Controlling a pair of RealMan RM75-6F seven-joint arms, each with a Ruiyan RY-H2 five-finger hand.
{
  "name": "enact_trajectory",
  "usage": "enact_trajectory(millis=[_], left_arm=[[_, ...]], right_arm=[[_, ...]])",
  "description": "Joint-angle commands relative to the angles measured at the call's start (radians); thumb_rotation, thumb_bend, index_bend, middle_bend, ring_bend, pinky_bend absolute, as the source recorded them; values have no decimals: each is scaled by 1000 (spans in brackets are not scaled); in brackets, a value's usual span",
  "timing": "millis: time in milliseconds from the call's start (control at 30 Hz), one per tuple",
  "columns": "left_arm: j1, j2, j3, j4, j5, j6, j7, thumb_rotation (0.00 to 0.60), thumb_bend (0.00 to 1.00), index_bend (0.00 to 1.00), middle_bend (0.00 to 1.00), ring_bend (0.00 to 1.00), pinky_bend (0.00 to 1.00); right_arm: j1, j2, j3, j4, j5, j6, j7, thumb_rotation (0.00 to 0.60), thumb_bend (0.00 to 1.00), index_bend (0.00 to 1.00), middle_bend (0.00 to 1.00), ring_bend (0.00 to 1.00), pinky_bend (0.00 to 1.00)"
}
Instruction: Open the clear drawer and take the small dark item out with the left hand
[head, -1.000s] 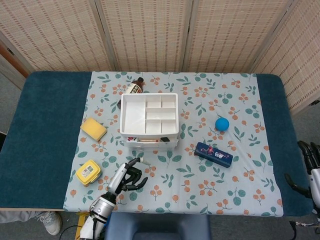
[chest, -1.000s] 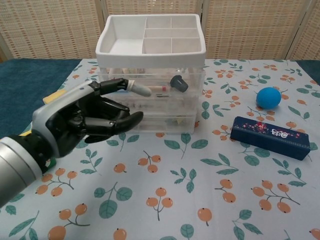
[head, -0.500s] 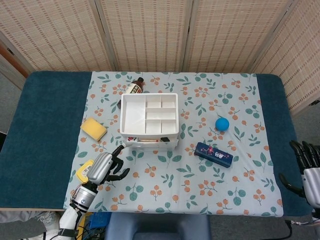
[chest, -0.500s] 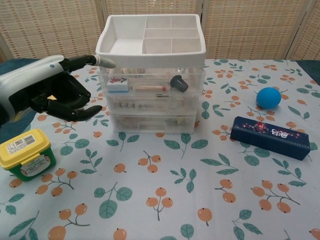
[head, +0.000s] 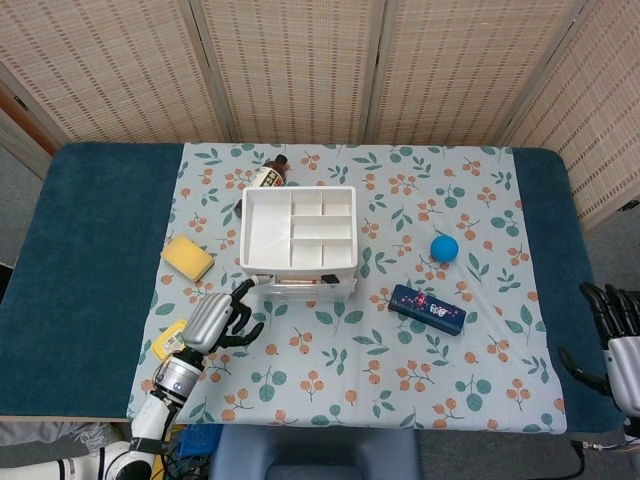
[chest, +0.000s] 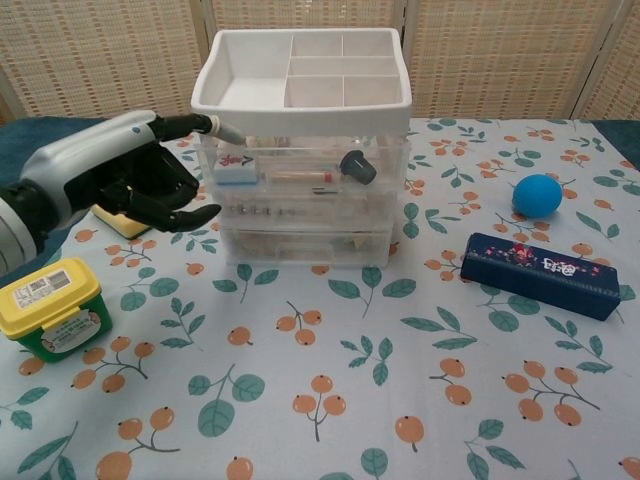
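Note:
The clear drawer unit (chest: 300, 205) with a white divided tray on top stands mid-table, also seen from above as the drawer unit (head: 298, 240). Its top clear drawer looks slightly open. The small dark item (chest: 357, 165) lies inside the top clear drawer, toward its right. My left hand (chest: 125, 180) hovers at the unit's left front corner. One finger (chest: 205, 126) points at the edge just under the white tray, the thumb sticks out below and the other fingers are curled; it holds nothing. From above, the left hand (head: 218, 318) sits front-left of the unit. My right hand (head: 618, 345) hovers at the table's right edge, fingers apart.
A yellow-lidded green tub (chest: 55, 305) stands front-left, below my left hand. A yellow sponge (head: 187, 257) lies left of the unit. A blue ball (chest: 537, 194) and a dark blue box (chest: 543, 275) are to the right. A bottle (head: 270, 174) lies behind the unit.
My left hand swung from in front of the drawers out to the left, then in toward the unit's top left corner, uncovering the yellow-lidded tub. The right hand barely shifted.

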Motion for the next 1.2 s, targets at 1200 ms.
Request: enact_trajectory(millis=[1200], left_arm=[[-85,73,40,-23,-26,-74,41,600,347,339,899,1000,1000]], right_arm=[[-3,-3,1,3,13,0,7,600,302,0,79,0,6]])
